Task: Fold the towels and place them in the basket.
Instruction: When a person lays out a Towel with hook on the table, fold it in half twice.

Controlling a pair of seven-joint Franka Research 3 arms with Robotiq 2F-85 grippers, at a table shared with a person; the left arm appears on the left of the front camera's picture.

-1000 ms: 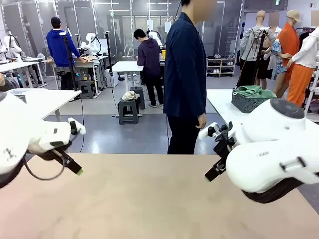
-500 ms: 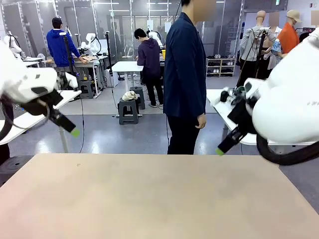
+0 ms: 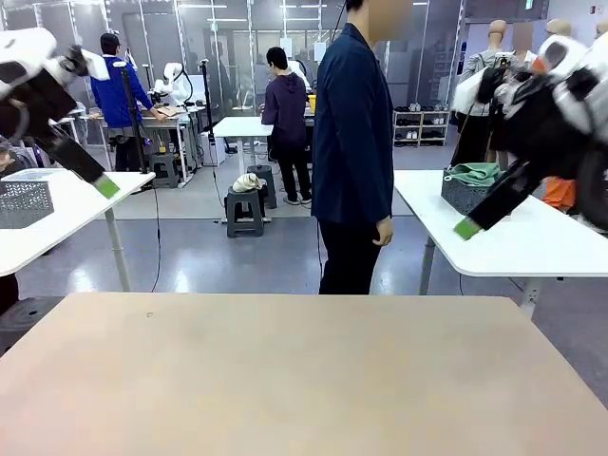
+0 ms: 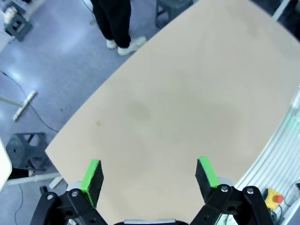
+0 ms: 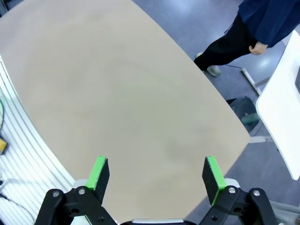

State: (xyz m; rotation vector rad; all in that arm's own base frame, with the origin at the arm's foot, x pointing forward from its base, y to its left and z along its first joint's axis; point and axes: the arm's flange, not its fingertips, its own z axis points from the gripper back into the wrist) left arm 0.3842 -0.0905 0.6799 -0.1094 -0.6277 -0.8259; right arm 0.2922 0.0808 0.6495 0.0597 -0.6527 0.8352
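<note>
Here, left gripper [image 4: 148,164] and right gripper [image 5: 156,161] gape wide, holding nothing, above the table [image 4: 178,93]

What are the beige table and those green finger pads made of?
The table looks like matte beige laminate or board: smooth, even, almost no glare. The green pads look like dull rubber or soft plastic: flat colour, no shine; unclear which.

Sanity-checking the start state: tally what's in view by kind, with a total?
Grippers: 2 (left gripper, right gripper, fingers open)
Baskets: 2 (dark grey basket, light-grey basket)
Cloth heaps: 1 (green cloth in the dark grey basket)
People at our table: 1 (person)
Total: 6
</note>
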